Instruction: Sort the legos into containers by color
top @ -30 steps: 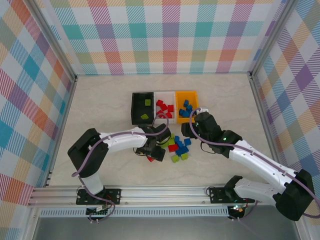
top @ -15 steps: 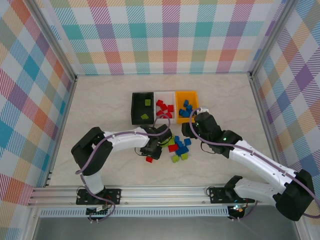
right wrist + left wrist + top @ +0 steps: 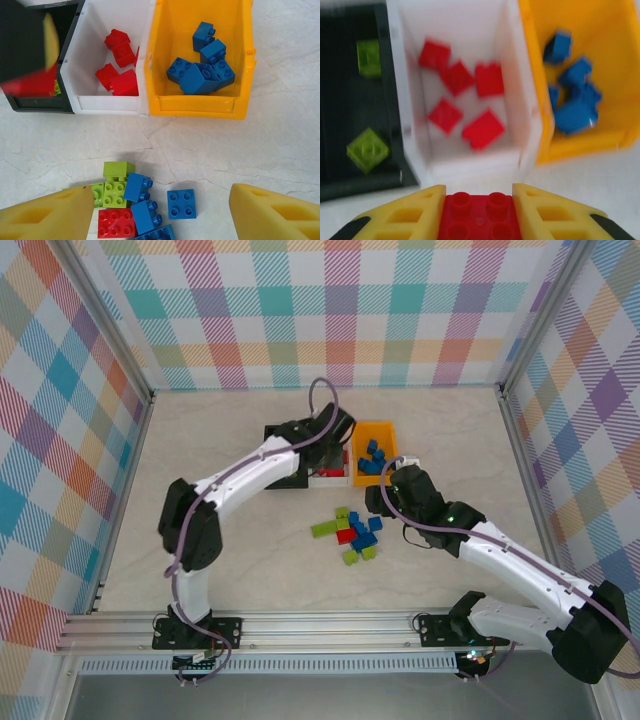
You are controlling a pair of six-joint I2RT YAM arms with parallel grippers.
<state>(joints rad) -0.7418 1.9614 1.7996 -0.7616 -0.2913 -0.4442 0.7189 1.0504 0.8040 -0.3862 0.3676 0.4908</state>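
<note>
The table is pale and veined with fine cracks, like stone. Pastel plaid walls close its left, far and right edges, with metal posts at the far corners. A silver rail runs along the near edge. The light is soft, perhaps from overhead.

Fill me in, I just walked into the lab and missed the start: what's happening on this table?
Small plastic building bricks are being sorted by colour. The left gripper is shut on a red brick close by the white plastic bin, which holds five red ones. The black bin holds two lime green bricks, the orange bin blue ones. The right gripper hangs open above the unsorted pile.
</note>
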